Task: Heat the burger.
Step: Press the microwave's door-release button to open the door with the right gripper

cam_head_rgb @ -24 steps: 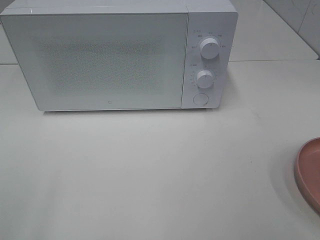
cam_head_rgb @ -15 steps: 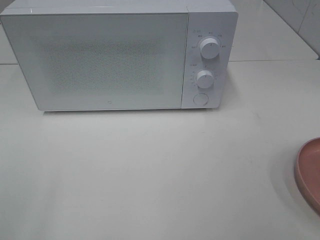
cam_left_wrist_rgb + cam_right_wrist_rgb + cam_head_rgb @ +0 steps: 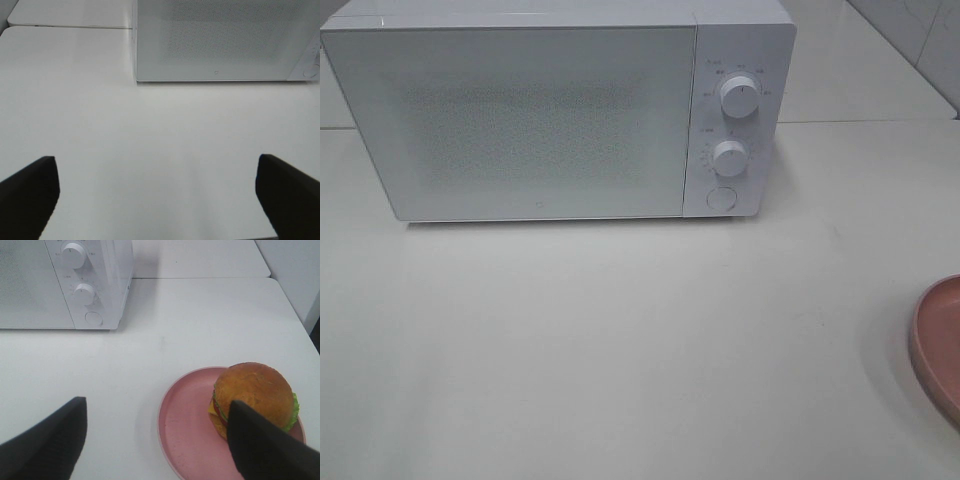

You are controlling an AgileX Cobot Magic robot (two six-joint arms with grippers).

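Observation:
The burger, a golden-brown bun over lettuce, tomato and cheese, sits on a pink plate in the right wrist view. My right gripper hangs open above the table, one fingertip overlapping the burger's near side in that view, with nothing held. In the exterior high view only the plate's rim shows at the right edge; the burger is out of that view. My left gripper is open over bare table, facing the white microwave. The microwave stands at the back with its door shut.
The microwave has two white knobs and a round button on its right panel. A white tiled wall rises at the back right. The white table stretches in front of the microwave.

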